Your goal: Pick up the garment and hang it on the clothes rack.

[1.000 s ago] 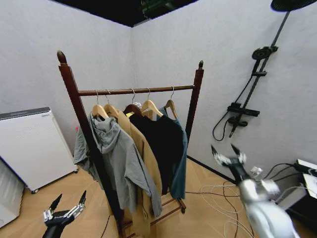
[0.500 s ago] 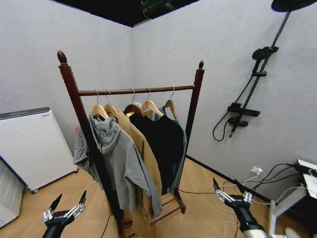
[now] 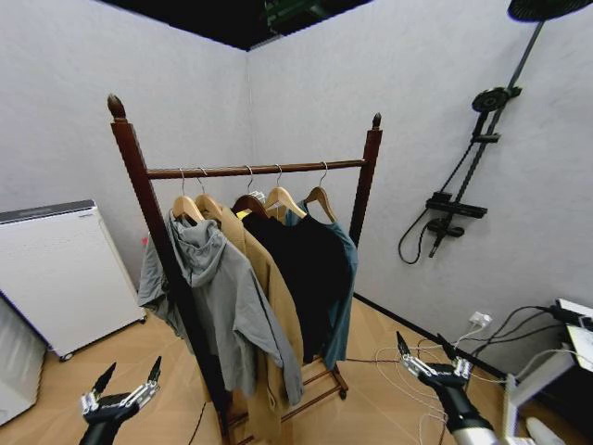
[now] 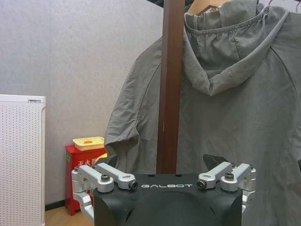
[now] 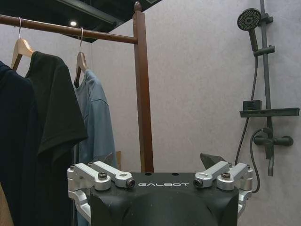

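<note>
You have the clothes rack (image 3: 248,171) standing in the corner ahead of you, its horizontal bar running between two knobbed posts, with the near post on the left and the far post toward the right. The garment (image 3: 344,278) already hangs on that bar at the far right end, on a wooden hanger (image 3: 321,197) just beside the far post; its teal-blue cloth shows along the right edge of the black garment (image 3: 301,269) next to it. Further left along the bar hang a tan coat (image 3: 271,306) and the grey hooded sweatshirt (image 3: 218,301), which is nearest you and drapes around the near post. Your left gripper (image 3: 122,394) sits low at the near left, fingers spread apart and holding nothing, pointed at the grey sweatshirt. Your right gripper (image 3: 428,363) sits low at the near right, fingers likewise spread and empty, well apart from the garment. A white appliance (image 3: 56,269) stands against the left wall, and a shower fixture (image 3: 468,167) is mounted on the right wall.
</note>
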`<state>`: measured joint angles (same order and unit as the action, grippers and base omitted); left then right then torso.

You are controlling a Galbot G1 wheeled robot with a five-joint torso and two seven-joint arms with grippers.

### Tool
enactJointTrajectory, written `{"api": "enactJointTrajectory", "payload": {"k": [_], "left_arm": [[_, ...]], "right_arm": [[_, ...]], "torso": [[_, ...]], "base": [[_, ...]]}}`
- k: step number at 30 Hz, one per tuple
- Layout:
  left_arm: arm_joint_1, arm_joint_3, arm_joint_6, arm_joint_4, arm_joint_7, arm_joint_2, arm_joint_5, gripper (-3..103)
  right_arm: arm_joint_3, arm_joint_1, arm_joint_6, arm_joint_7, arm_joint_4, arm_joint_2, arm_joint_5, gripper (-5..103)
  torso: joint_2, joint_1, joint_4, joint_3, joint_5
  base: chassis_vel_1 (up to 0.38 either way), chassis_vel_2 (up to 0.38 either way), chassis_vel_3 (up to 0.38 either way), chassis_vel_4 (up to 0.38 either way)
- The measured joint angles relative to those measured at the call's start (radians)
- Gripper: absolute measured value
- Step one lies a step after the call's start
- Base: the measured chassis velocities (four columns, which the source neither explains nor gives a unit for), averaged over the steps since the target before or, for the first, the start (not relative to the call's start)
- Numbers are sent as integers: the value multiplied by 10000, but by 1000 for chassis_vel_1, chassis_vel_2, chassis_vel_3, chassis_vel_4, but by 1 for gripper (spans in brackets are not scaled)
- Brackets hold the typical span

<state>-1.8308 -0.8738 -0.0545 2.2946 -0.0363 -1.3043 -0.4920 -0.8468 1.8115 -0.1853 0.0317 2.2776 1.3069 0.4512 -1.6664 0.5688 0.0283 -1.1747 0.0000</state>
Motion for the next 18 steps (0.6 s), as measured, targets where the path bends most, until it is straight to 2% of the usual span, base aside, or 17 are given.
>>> {"api": "enactJointTrajectory", "payload": {"k": [18], "left_arm": [[0,0,0,0,0,1,0,100]], "right_arm": [[9,-32,23,-3,-23,-11,12,100]], "torso": [[0,0,0,0,0]], "base": [[0,0,0,0]]}}
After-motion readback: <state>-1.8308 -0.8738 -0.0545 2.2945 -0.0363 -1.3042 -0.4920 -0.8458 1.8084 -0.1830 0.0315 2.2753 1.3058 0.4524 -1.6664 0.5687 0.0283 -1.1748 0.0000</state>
